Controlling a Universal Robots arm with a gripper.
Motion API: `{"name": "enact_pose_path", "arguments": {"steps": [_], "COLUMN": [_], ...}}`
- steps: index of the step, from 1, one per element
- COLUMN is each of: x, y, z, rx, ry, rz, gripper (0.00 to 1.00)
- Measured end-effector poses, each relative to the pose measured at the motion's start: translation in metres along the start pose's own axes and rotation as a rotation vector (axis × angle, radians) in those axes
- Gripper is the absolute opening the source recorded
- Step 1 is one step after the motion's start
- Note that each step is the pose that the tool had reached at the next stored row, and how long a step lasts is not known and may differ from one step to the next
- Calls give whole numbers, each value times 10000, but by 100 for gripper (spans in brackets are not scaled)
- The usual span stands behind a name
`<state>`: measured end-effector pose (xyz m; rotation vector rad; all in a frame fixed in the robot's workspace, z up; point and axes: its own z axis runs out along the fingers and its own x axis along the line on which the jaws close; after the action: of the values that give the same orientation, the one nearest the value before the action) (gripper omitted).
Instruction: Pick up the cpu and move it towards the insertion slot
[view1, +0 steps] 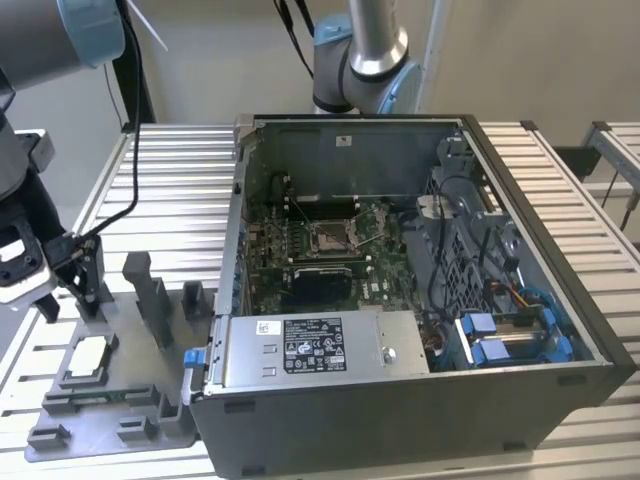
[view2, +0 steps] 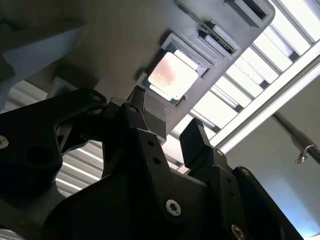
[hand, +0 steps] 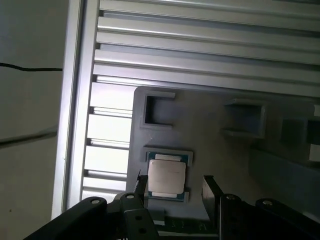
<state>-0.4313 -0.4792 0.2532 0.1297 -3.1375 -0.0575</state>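
The exterior view takes in the whole layout. An open computer case (view1: 420, 405) fills the middle and right of the frame on a slatted metal counter (view1: 165, 160). Inside it, near the centre of the picture, the insertion slot (view1: 330, 237) sits on the green board with its silver frame. At the lower left lies the grey tray (view1: 100, 438) with raised blocks, and the cpu (view1: 90, 352) shows there as a small pale square. It is well apart from the slot, with the case wall between them. The gripper (view1: 60, 290) hangs at the left edge of this frame, just above the tray.

Both wrist views bring the cpu close. In the first wrist view the cpu (hand: 166, 176) lies flat, silvery face up, seated in a square recess of the tray (hand: 210, 145), with the counter's slats (hand: 200, 40) beyond. The second wrist view shows the same chip (view2: 173, 76) from a lower slant, glaring pale under the light.

In both wrist views the gripper (hand: 176, 194) (view2: 170, 127) has its two black fingers (hand: 210, 189) spread wide, with a clear gap between them, and it holds nothing. The fingers are still above the cpu. Neither one touches it.
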Motion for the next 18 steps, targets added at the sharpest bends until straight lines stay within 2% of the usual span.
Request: {"name": "enact_pose_path", "arguments": {"steps": [18], "x": [43], "y": [-87], "z": [316], "rx": [-1], "ry": [0], "rz": [-1], "gripper": [0]}}
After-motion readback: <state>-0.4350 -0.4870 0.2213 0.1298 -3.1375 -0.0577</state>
